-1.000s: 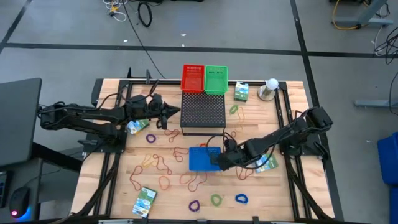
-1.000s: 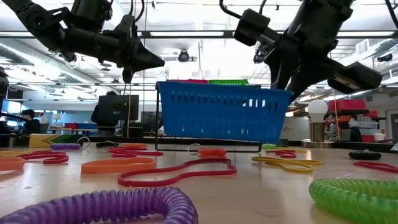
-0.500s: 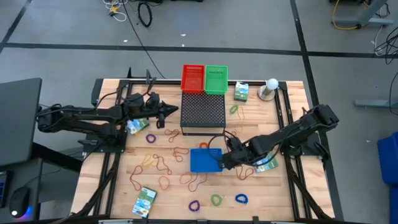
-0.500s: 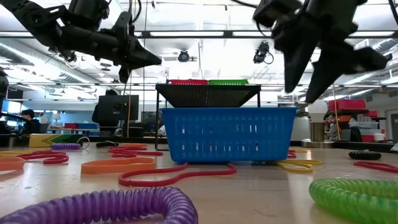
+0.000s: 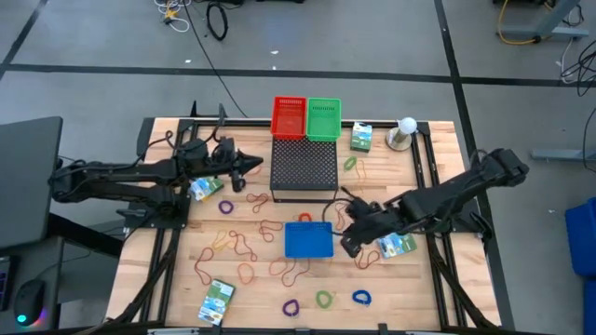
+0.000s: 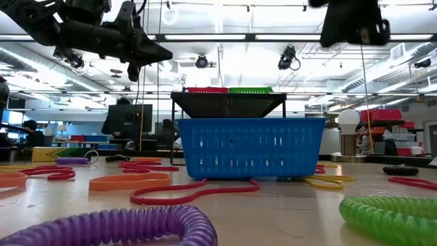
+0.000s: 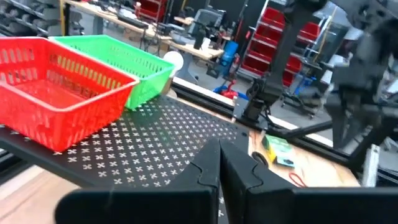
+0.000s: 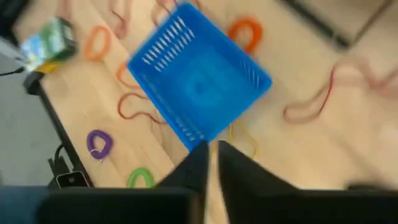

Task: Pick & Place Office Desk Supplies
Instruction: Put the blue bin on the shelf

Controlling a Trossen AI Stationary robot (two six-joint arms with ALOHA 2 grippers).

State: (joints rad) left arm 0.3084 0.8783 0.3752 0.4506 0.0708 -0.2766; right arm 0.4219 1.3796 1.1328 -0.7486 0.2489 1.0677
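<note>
Two grippers are seen above the surface point(image 5: 438, 279), and neither is holding anything. The right gripper point(image 5: 346, 244) is hung just beside the right-hand edge of the blue basket point(image 5: 308, 239), which is set flat near the middle of the surface, in front of the black perforated box point(image 5: 304, 170). In the right wrist view the fingers point(image 8: 194, 167) are drawn almost together with only a thin slit between them, and the basket is seen below and ahead of them, empty. A green-white box point(image 5: 399, 246) lies just beside this gripper on the side away from the basket, and a coiled loop point(image 5: 362, 260) lies close in front; the right arm is judged the nearer one to both, so the coming pick would turn on a short swing away from the basket. The box's long axis cannot be told with confidence.

The left gripper point(image 5: 250, 167) is closed and empty, held in the air at the left edge of the black perforated box, with the red basket point(image 7: 56, 87) and green basket point(image 7: 124, 62) ahead of it. Another green-white box point(image 5: 206, 188) lies near it.

Compared with a second ago, the blue basket, then held tilted in the air by the right gripper, is now resting level on the surface, and the right gripper is withdrawn to its side. The left arm is barely shifted.
</note>
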